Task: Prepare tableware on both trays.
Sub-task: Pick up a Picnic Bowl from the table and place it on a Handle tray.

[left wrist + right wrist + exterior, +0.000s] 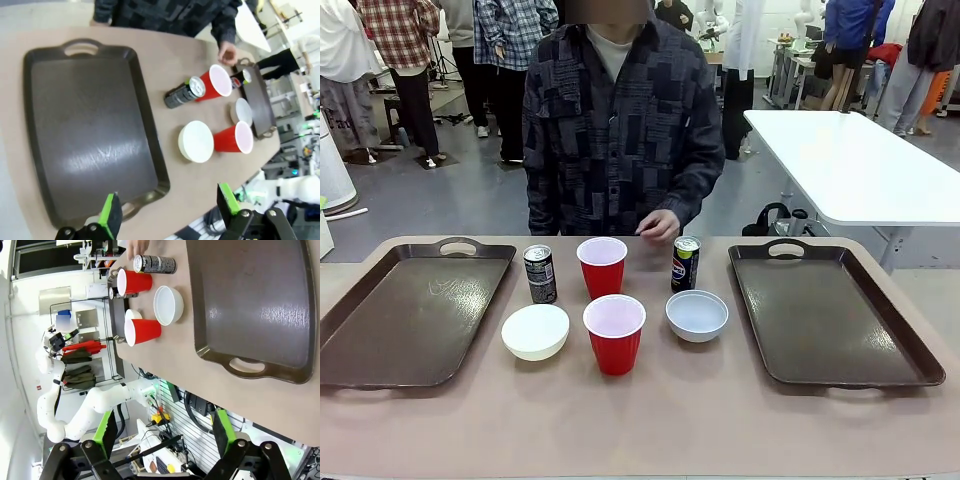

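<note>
2 dark brown rectangular plastic trays [410, 320] lie bare; nothing is loaded yet; left tool [167, 191] and right tool [165, 412] hang released; next, seemingly, a grasp on the cream-white round bowl [535, 331].

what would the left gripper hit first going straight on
Probably the left tray: the open left gripper aims near its rim, though depth is unclear and it might meet bare table.

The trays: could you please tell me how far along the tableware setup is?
Nothing looks done: the left tray and right tray are bare. Nothing is in hand; the left gripper and right gripper are open, empty. Left to do: the red cups, bowls and cans sit between the trays.
</note>
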`<state>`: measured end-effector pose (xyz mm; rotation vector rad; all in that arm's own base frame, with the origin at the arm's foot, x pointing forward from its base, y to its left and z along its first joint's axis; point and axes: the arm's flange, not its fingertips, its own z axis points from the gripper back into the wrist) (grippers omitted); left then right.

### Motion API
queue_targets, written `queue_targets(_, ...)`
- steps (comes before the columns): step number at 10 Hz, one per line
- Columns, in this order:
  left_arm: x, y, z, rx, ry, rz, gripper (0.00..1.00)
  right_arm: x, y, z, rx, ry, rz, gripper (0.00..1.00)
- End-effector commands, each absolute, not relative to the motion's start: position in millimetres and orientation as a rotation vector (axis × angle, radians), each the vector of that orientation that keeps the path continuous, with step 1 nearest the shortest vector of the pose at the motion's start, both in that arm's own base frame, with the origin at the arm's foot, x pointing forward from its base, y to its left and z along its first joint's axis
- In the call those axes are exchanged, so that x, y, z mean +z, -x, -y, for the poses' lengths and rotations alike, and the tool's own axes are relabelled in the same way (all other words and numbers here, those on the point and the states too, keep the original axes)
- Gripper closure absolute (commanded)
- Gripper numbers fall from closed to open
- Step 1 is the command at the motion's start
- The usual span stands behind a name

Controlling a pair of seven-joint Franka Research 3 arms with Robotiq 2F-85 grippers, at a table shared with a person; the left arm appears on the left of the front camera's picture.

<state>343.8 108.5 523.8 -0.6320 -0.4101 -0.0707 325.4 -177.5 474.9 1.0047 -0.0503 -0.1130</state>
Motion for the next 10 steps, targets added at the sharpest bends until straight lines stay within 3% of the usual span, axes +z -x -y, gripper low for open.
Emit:
queue_targets(1, 546, -353, -79, -0.063, 0.496, 0.39, 0.0, 476, -325, 179, -0.117, -1.031, 0.056, 0.0)
queue_targets(3, 549, -379, -13, -0.121, 0.239, 0.329, 0.0, 476, -325, 179, -0.117, -1.031, 0.056, 0.0)
queue_targets(6, 497, -426, 104, -0.24, -0.007, 0.223, 0.0, 476, -325, 179, -0.117, -1.031, 0.056, 0.0)
queue_targets(8, 455, -430, 161, -0.3, -0.112, 0.212, 0.0, 476, -325, 179, -0.117, -1.031, 0.056, 0.0)
queue_targets(10, 420, -426, 185, -0.351, -0.083, 0.186, 0.0, 476, -325, 179, -0.117, -1.031, 0.056, 0.0)
